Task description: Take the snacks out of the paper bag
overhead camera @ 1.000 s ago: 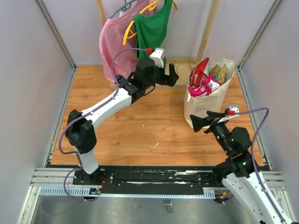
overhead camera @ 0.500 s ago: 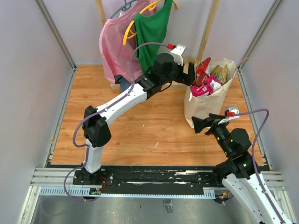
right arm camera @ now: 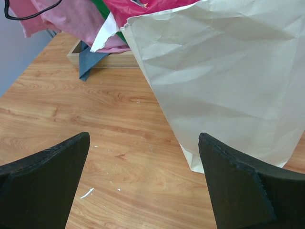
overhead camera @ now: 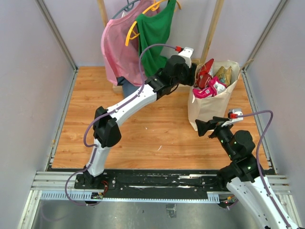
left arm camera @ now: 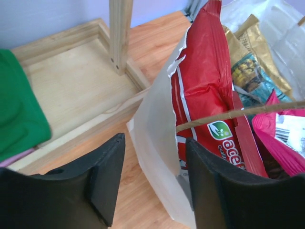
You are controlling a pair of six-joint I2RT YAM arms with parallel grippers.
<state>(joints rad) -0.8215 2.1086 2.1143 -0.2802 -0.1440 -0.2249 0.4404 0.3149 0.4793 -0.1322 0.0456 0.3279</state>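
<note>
The wooden tabletop is seen from above, and the paper bag is stood upright on it at about 2 o'clock, near the right wall, with its mouth open upward. At 12 o'clock a pink garment and a green garment are hung on hangers over a low wooden frame.

The left arm is stretched from its base at 7 o'clock toward 1 o'clock. The left claw is placed at the 9 o'clock rim of the bag's mouth. In the wrist view its jaws are half open and being closed. The bag's torn wall and the lower edge of the red packet are caught between them, but a strip of tabletop is seen between the left finger and the wall. Nothing is gripped.

The right claw is held low at the bag's 6 o'clock, just beside its creased side. It is spread wide and empty.

The snacks are all kept inside the bag. The red packet is stood tallest, against the 9 o'clock wall. A pink packet is lodged at 7 o'clock of the mouth, and a gold packet is leaned toward 1 o'clock. A twisted handle is laid across the red packet.
</note>
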